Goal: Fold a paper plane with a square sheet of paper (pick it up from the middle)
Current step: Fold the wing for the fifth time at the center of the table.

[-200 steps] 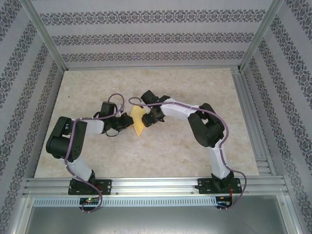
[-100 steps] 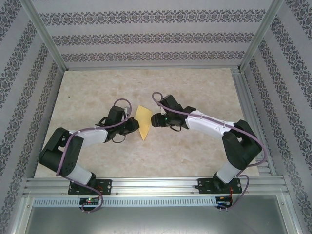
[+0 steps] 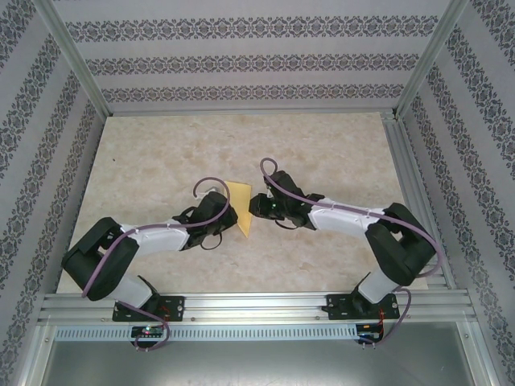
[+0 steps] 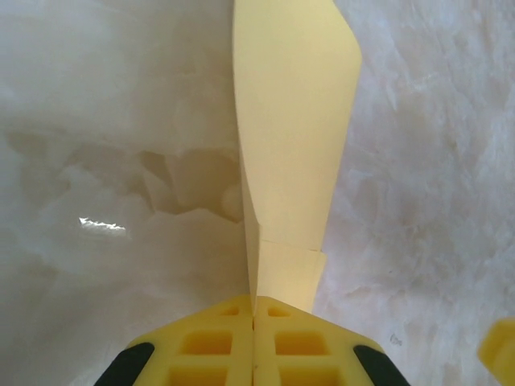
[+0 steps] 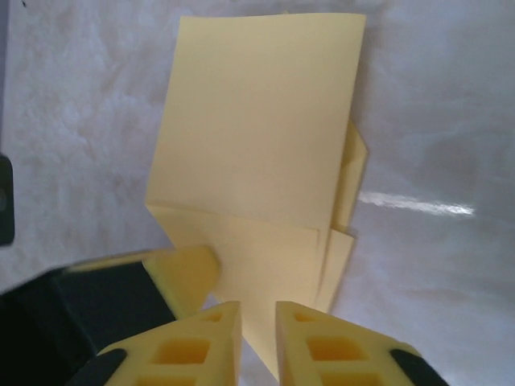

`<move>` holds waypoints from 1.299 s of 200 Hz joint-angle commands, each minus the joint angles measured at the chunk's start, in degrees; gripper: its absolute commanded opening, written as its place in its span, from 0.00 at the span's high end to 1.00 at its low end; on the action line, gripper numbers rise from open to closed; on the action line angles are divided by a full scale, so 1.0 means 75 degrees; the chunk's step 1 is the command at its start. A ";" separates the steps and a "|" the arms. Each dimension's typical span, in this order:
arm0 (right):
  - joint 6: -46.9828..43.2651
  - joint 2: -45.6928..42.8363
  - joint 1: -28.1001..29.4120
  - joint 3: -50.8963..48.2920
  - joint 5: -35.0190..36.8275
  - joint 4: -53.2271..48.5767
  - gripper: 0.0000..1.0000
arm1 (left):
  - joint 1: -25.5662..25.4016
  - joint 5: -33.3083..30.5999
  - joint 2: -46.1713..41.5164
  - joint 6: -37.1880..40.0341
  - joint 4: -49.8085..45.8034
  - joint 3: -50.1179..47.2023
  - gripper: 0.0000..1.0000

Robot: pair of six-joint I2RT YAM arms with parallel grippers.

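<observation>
Yellow ribbed fingers of the left gripper (image 4: 254, 310), pressed together, pinch the near end of the folded yellow square sheet of paper (image 4: 290, 137). Right gripper (image 5: 256, 322): fingers slightly parted, straddling the sheet's opposite corner. The sheet, creased and layered, sits between both grippers at mid-table. Beyond: beige marbled tabletop (image 3: 322, 145); patterned wall panels (image 3: 241, 64).

- The table (image 3: 161, 249) has a pale beige, marbled top, and bright glints lie on it in the wrist views.
- Aluminium rails (image 3: 257, 304) run along the table's near and right edges.
- A folded yellow sheet of paper (image 3: 240, 205) sits near the table's middle. It does not rest flat on the top.
</observation>
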 commanded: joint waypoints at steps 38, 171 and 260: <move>0.0578 0.1254 0.0123 0.0267 -0.0596 0.1419 0.89 | -0.0564 -0.0873 0.0030 -0.0944 0.0029 -0.0113 0.93; -0.0740 0.2141 -0.0203 0.0197 -0.1273 0.0529 0.88 | -0.0335 -0.0048 -0.0313 0.0352 -0.0433 0.0020 0.54; -0.2095 0.2189 -0.0649 0.0441 -0.1630 -0.0014 0.89 | 0.0699 0.1818 0.0454 0.1257 0.0725 -0.0042 0.60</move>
